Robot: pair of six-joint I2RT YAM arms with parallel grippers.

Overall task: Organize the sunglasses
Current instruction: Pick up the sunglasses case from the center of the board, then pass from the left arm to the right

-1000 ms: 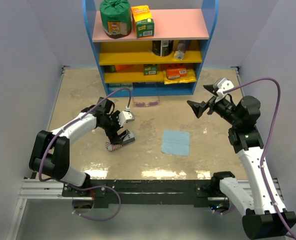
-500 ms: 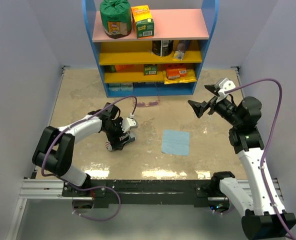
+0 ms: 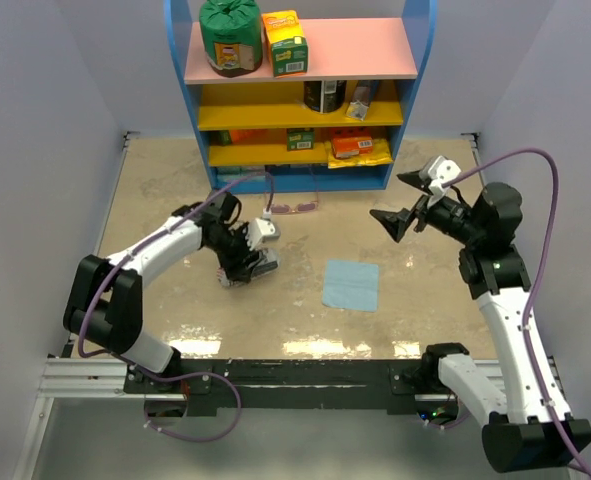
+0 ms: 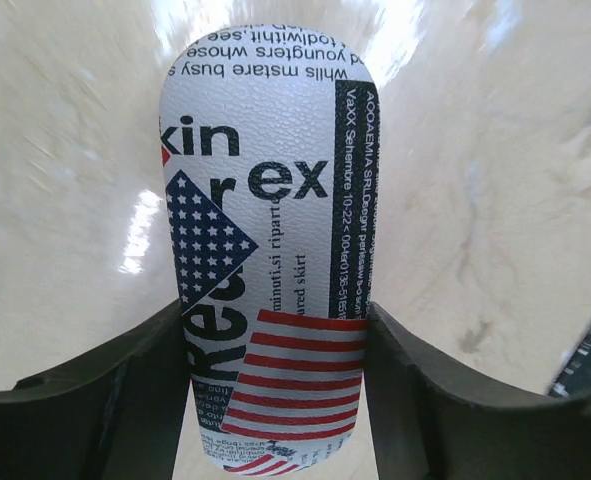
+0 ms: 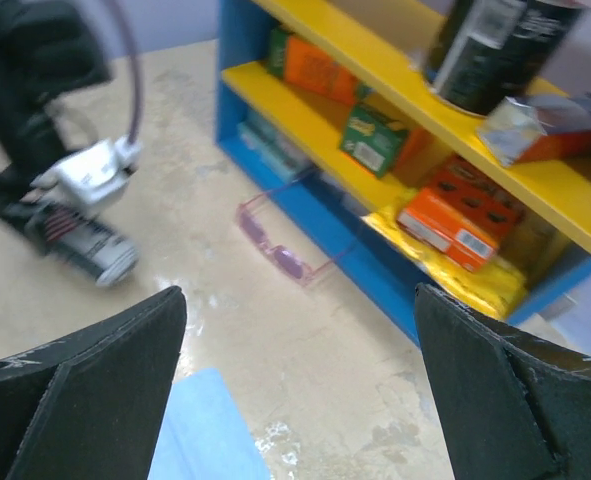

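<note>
The sunglasses (image 3: pixel 293 208), with pink-purple lenses and a thin frame, lie on the floor just in front of the blue shelf base. They also show in the right wrist view (image 5: pixel 275 248). My left gripper (image 3: pixel 243 266) is shut on the grey-white flag-print pouch (image 3: pixel 258 267), which fills the left wrist view (image 4: pixel 270 230) between my fingers (image 4: pixel 125 400). The pouch is a short way to the near left of the sunglasses. My right gripper (image 3: pixel 399 200) is open and empty in the air, to the right of the sunglasses and pointed toward them.
A light blue square cloth (image 3: pixel 352 285) lies flat on the floor at centre. The blue shelf unit (image 3: pixel 190 110) stands at the back with boxes, cans and packets on its yellow and pink shelves. White walls close both sides.
My left gripper has closed on the pouch. My right gripper has turned a little.
</note>
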